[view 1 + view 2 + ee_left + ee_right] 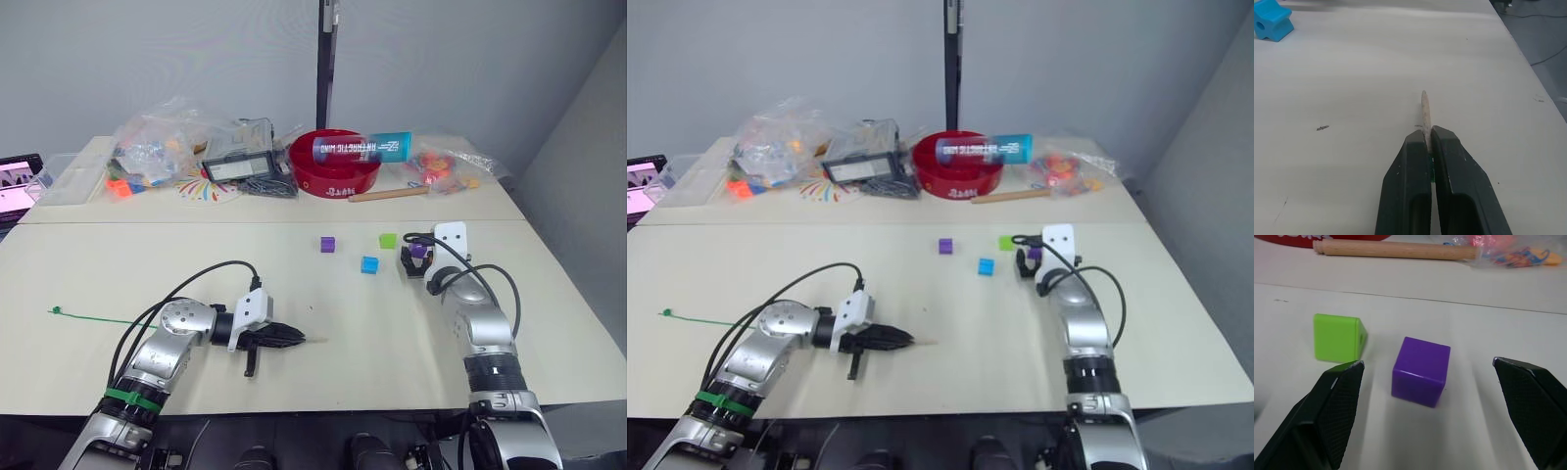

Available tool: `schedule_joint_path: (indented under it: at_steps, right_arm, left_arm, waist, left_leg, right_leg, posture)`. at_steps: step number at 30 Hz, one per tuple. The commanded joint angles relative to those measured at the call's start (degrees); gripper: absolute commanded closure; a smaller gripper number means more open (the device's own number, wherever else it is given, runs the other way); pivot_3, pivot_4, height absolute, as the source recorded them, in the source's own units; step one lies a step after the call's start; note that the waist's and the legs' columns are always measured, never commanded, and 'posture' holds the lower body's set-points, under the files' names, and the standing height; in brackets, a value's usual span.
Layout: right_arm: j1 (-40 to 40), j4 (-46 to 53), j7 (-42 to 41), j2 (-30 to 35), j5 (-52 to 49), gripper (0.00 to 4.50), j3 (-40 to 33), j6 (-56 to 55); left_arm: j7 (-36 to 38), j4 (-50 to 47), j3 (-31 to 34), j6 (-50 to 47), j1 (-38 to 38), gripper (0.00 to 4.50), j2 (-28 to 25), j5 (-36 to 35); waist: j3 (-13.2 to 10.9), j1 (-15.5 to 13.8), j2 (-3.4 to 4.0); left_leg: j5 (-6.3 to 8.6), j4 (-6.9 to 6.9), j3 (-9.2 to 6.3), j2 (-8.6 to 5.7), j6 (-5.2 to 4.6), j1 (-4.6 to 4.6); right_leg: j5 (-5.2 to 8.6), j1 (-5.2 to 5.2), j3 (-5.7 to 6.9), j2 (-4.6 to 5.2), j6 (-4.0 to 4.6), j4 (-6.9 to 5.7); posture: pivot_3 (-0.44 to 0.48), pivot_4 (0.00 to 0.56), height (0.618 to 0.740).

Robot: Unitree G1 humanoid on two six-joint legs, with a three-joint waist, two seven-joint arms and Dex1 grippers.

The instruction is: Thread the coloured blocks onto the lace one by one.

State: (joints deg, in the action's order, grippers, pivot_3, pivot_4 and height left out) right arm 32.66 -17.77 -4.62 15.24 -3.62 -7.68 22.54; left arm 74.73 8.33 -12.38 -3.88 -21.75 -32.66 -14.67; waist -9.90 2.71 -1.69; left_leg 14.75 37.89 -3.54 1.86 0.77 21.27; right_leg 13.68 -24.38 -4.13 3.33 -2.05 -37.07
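My left gripper [291, 338] is shut on the lace's pale stiff tip [1424, 110], which sticks out past the fingertips just above the table. The thin green lace [98, 317] trails left to its knot [57, 311]. My right gripper [417, 257] is open at the table, with a purple block [1421, 371] standing between its fingers and gaps on both sides. A light green block [1338, 338] lies just beside it. A blue block [369, 264] and a second purple block [327, 244] sit further left on the table.
At the back stand a red bowl [333, 168] with a blue tube [364, 148] across it, a wooden stick [388, 194], bags of toy pieces [157, 147] and a black device [240, 166]. A seam in the table [147, 222] runs in front of them.
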Motion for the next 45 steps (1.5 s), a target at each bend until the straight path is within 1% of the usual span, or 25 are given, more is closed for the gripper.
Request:
schedule_joint_path:
  at_steps: [1, 10, 13, 16, 19, 20, 21, 23, 26, 29, 30, 32, 36, 37, 38, 39, 41, 43, 45]
  right_arm:
    - [2.4, -3.4, 1.1, -0.4, -0.7, 0.03, -1.7, -3.4]
    - [11.1, -22.0, 4.1, -2.0, -0.9, 0.03, -3.7, -11.7]
    - [12.9, -26.1, 4.8, -2.1, -1.2, 0.03, -4.1, -13.2]
    - [13.3, -28.1, 5.4, -2.1, -0.7, 0.84, -3.8, -14.0]
    - [13.0, -28.2, 5.4, -2.0, -0.8, 1.89, -3.7, -14.4]
    - [12.9, -28.2, 5.4, -2.0, -0.9, 2.18, -3.7, -14.4]
    - [12.7, -27.8, 5.4, -2.0, -0.9, 2.59, -3.7, -14.4]
    - [12.0, -26.6, 5.5, -2.1, -1.2, 3.25, -3.9, -14.2]
    - [10.7, -23.5, 6.0, -2.2, -1.7, 3.3, -4.3, -13.5]
    - [8.3, -16.7, 6.1, -2.7, -2.4, 3.3, -4.3, -11.1]
    - [4.2, -5.3, 5.9, -3.6, -3.8, 3.3, -3.7, -7.1]
    - [-2.4, 12.9, 5.4, -5.0, -6.2, 3.3, -2.3, 0.1]
    - [-14.0, 40.4, 4.8, -6.0, -9.9, 3.3, 2.4, 13.9]
    - [-16.0, 45.0, 4.7, -6.1, -10.5, 3.3, 3.6, 16.5]
    - [-18.7, 50.0, 4.5, -5.9, -10.7, 3.3, 6.4, 19.0]
    - [-21.1, 53.9, 4.4, -6.0, -10.7, 3.3, 9.1, 21.1]
    - [-24.4, 58.4, 4.8, -6.8, -10.9, 3.3, 12.6, 24.0]
    - [-27.7, 59.5, 5.3, -7.9, -10.3, 3.3, 16.2, 25.0]
    - [-30.4, 56.9, 4.9, -7.6, -8.2, 3.3, 19.7, 23.3]
  left_arm:
    - [0.3, 0.1, 1.1, 1.3, -0.2, 4.5, -0.4, -0.4]
    - [0.6, 2.8, 1.2, 3.6, -0.6, 4.5, -0.3, -0.1]
    - [0.5, 2.9, 1.2, 3.7, -0.6, 4.5, -0.3, -0.1]
    - [0.4, 3.0, 1.3, 3.7, -0.6, 4.5, -0.3, -0.2]
    - [0.3, 2.9, 1.4, 3.7, -0.4, 4.5, -0.3, -0.2]
    - [0.3, 3.0, 1.4, 3.8, -0.5, 4.5, -0.3, -0.2]
    - [0.2, 3.1, 1.4, 3.8, -0.5, 4.5, -0.3, -0.2]
    - [0.3, 3.2, 1.4, 3.8, -0.5, 4.5, -0.3, -0.2]
    - [0.3, 3.2, 1.4, 3.8, -0.5, 4.5, -0.4, -0.2]
    - [0.5, 3.1, 1.4, 3.7, -0.5, 4.5, -0.3, -0.3]
    - [0.5, 3.1, 1.4, 3.8, -0.4, 4.5, -0.4, -0.3]
    - [0.6, 3.1, 1.5, 3.8, -0.3, 4.5, -0.6, -0.4]
    - [0.9, 3.3, 1.8, 4.1, -0.2, 4.5, -0.9, -0.5]
    - [1.0, 3.4, 1.8, 4.2, -0.2, 4.5, -0.9, -0.5]
    - [1.1, 3.6, 1.9, 4.3, -0.3, 4.5, -0.9, -0.5]
    - [1.2, 3.7, 1.9, 4.3, -0.4, 4.5, -0.9, -0.6]
    - [1.3, 3.8, 2.0, 4.3, -0.6, 4.5, -0.8, -0.6]
    - [1.2, 3.6, 1.9, 3.7, -1.2, 4.5, -0.5, -0.6]
    - [0.9, 2.6, 1.8, 2.8, -1.6, 4.5, -0.3, -0.8]
  waist:
    - [0.0, 0.1, 0.0]
    - [0.0, 1.1, 0.01]
    - [0.0, 1.3, 0.01]
    - [0.0, 1.3, 0.01]
    - [0.0, 1.1, 0.01]
    - [0.0, 1.1, 0.01]
    - [0.0, 1.1, 0.02]
    - [0.0, 1.1, 0.02]
    - [0.0, 1.1, 0.02]
    - [0.0, 1.1, 0.02]
    - [0.0, 1.0, 0.03]
    - [0.0, 1.0, 0.08]
    - [0.0, 1.2, 0.24]
    - [0.0, 1.1, 0.24]
    - [0.0, 1.1, 0.24]
    - [0.0, 1.1, 0.24]
    - [0.0, 1.1, 0.24]
    - [0.0, 1.1, 0.24]
    - [0.0, 1.0, 0.23]
  left_leg:
    - [0.0, 0.0, 0.0, 0.0, 0.0, 0.0]
    - [0.0, -0.01, -0.01, 0.01, 0.0, -0.01]
    - [0.0, -0.01, -0.01, 0.01, 0.0, -0.01]
    - [0.0, -0.01, -0.02, 0.01, 0.0, -0.01]
    - [0.0, -0.01, -0.04, -0.01, 0.0, -0.01]
    - [0.0, -0.01, -0.04, -0.01, 0.0, -0.01]
    - [0.0, -0.01, -0.04, -0.02, 0.0, -0.01]
    - [0.0, -0.01, -0.04, -0.02, 0.0, -0.01]
    - [0.0, -0.01, -0.05, -0.01, 0.0, -0.01]
    - [0.0, -0.01, -0.06, -0.02, 0.0, 0.0]
    - [0.0, -0.01, -0.06, -0.02, 0.0, 0.0]
    - [0.01, -0.05, -0.16, -0.01, -0.01, 0.06]
    - [0.02, -0.08, -0.2, -0.02, -0.03, 0.18]
    - [0.02, -0.07, -0.2, -0.01, -0.03, 0.14]
    - [0.02, -0.07, -0.21, 0.0, -0.03, 0.14]
    - [0.02, -0.07, -0.21, 0.0, -0.03, 0.14]
    - [0.02, -0.06, -0.2, 0.01, -0.03, 0.12]
    - [0.01, -0.04, -0.2, 0.0, -0.02, 0.08]
    - [0.0, -0.03, -0.19, -0.01, -0.01, 0.06]
  right_leg:
    - [0.0, 0.0, 0.0, 0.0, 0.0, 0.0]
    - [0.0, 0.0, 0.0, -0.01, 0.0, -0.02]
    - [0.0, 0.01, -0.01, 0.0, 0.0, -0.01]
    - [0.0, 0.01, 0.0, 0.0, 0.0, -0.03]
    - [-0.01, 0.03, 0.0, 0.01, 0.0, -0.03]
    - [-0.01, 0.03, 0.0, 0.02, 0.0, -0.03]
    - [-0.01, 0.03, -0.01, 0.02, -0.01, -0.03]
    - [-0.01, 0.03, 0.0, 0.02, -0.01, -0.03]
    - [-0.01, 0.03, 0.0, 0.02, -0.01, -0.04]
    - [-0.01, 0.02, 0.0, 0.02, -0.01, -0.03]
    - [-0.01, 0.02, 0.0, 0.02, -0.02, -0.03]
    - [-0.01, -0.04, 0.04, 0.01, -0.01, -0.1]
    - [-0.01, -0.15, 0.05, 0.01, -0.02, -0.09]
    - [-0.01, -0.13, 0.05, 0.0, -0.02, -0.1]
    - [-0.01, -0.12, 0.06, -0.01, -0.02, -0.08]
    - [0.0, -0.11, 0.06, -0.02, -0.03, -0.04]
    - [0.01, -0.06, 0.06, -0.04, -0.03, 0.01]
    - [0.02, -0.02, 0.05, -0.04, -0.03, 0.02]
    - [0.02, 0.02, 0.05, -0.04, -0.03, 0.03]
  posture:
    - [0.0, 0.15, 0.731]
    - [0.0, 0.15, 0.731]
    - [0.0, 0.15, 0.731]
    - [0.0, 0.15, 0.731]
    - [0.0, 0.15, 0.731]
    - [0.0, 0.15, 0.731]
    - [0.0, 0.15, 0.731]
    - [0.0, 0.15, 0.731]
    - [0.0, 0.15, 0.731]
    - [0.0, 0.15, 0.731]
    - [0.0, 0.15, 0.731]
    - [0.0, 0.15, 0.731]
    - [0.0, 0.15, 0.731]
    - [0.0, 0.15, 0.731]
    - [0.0, 0.15, 0.731]
    - [0.0, 0.15, 0.731]
    - [0.0, 0.15, 0.731]
    - [0.0, 0.15, 0.731]
    - [0.0, 0.15, 0.731]
